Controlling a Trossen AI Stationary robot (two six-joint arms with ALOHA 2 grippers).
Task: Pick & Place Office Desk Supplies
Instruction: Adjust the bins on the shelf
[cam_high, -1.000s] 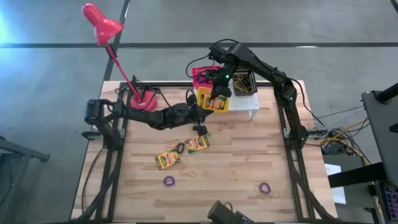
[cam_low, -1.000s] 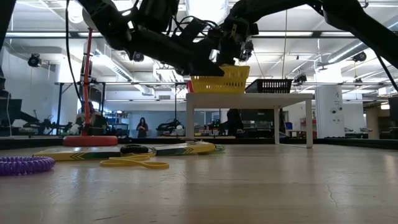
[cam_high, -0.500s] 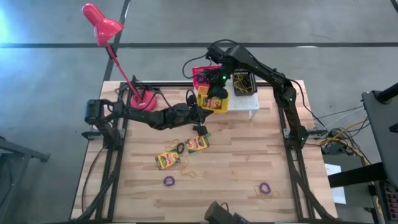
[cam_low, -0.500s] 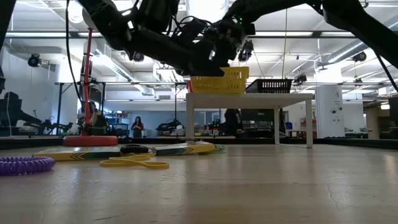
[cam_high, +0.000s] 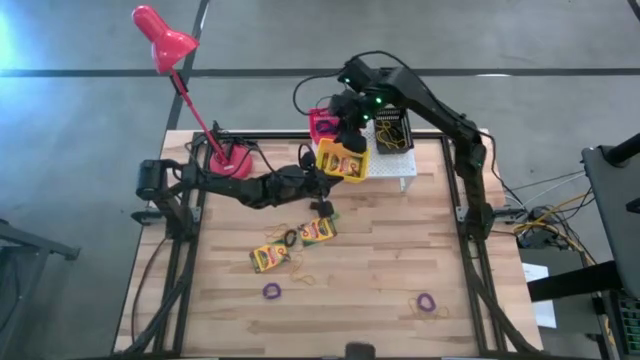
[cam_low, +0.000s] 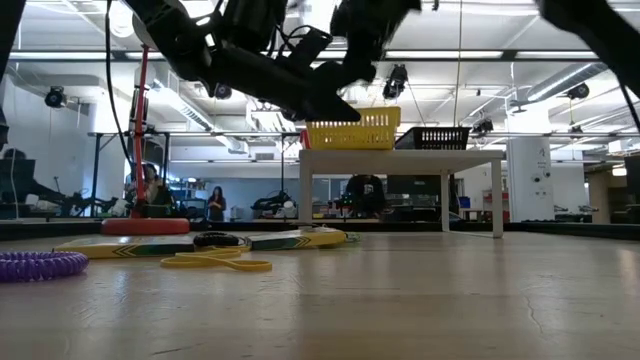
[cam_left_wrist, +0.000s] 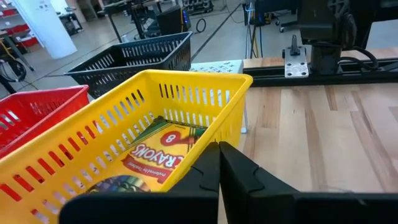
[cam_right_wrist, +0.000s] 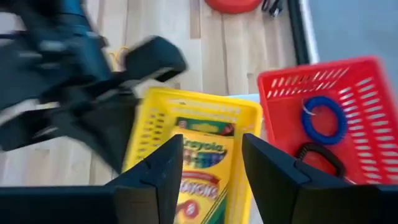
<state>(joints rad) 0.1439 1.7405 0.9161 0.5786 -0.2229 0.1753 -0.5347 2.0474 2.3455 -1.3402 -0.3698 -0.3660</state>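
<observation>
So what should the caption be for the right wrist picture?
Open right gripper above the yellow basket holding crayon boxes.

Yellow mesh basket (cam_right_wrist: 186, 124) holds yellow-green crayon boxes (cam_right_wrist: 202, 168) with multicolour print. Red-pink basket (cam_right_wrist: 323, 118) holds 1 blue loop (cam_right_wrist: 323, 121), 1 black loop (cam_right_wrist: 318, 154). Black basket (cam_left_wrist: 137, 56). Purple loop (cam_high: 271, 291), red lamp (cam_high: 165, 40), pale wood table (cam_high: 400, 250).

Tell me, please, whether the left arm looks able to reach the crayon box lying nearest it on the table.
Probably yes. The left gripper, shut, hangs beside the yellow basket, well above that crayon box, with nothing between them. It would have to open first.
</observation>
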